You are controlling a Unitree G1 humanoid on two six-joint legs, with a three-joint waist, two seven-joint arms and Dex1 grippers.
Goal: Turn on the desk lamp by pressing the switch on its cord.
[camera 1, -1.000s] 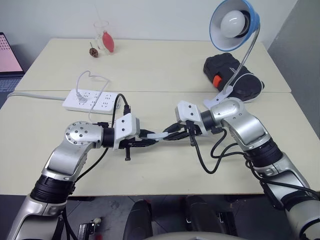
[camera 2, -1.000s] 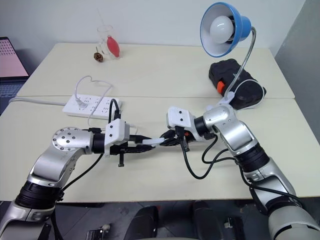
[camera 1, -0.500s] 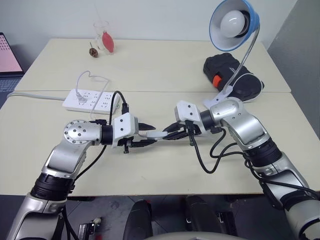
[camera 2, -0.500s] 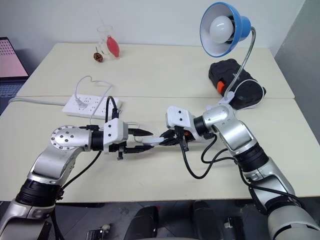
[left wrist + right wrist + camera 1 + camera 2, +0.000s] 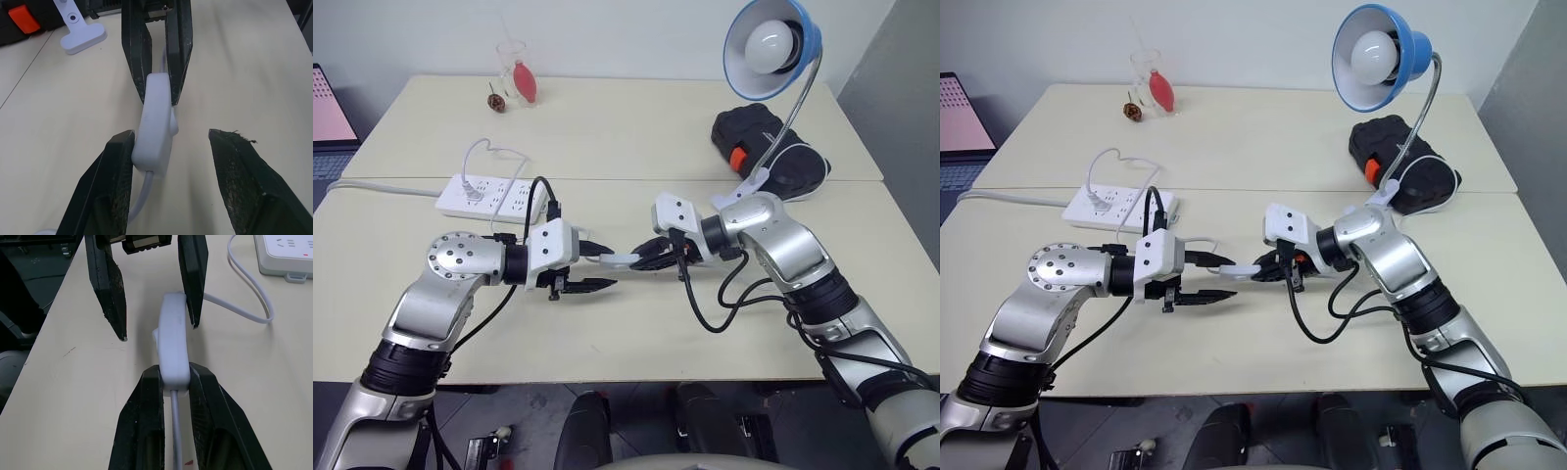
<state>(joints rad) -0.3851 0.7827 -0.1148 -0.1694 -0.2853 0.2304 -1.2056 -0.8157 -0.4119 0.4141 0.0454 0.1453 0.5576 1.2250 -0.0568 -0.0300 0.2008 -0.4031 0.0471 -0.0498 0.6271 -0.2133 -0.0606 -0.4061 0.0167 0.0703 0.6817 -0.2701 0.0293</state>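
Near the middle of the frame, just above the pale surface [image 5: 636, 333], the right claw [image 5: 643, 258] is clenched on one end of the switch [image 5: 619, 259], its two black fingers [image 5: 146, 431] pressing the white oblong body from both sides. The left claw [image 5: 597, 268] faces it from the left with its fingers spread apart around the other end of the switch; one finger [image 5: 110, 186] lies against the side of the switch, the other stands clear of it. The cord [image 5: 174, 431] leaves the switch between the right claw's fingers, and another stretch of it curves away towards the white power strip [image 5: 489, 195] in the left-centre of the frame, where a white plug and a loop of cable sit. The desk lamp [image 5: 771, 44] stands at the upper right, its blue shade tilted towards the camera with the globe bulb unlit, its chrome neck running down to the white clip base [image 5: 80, 36] by a black case with an orange button [image 5: 769, 147]. At the upper left of the surface a clear glass [image 5: 512, 64] holds a red object.
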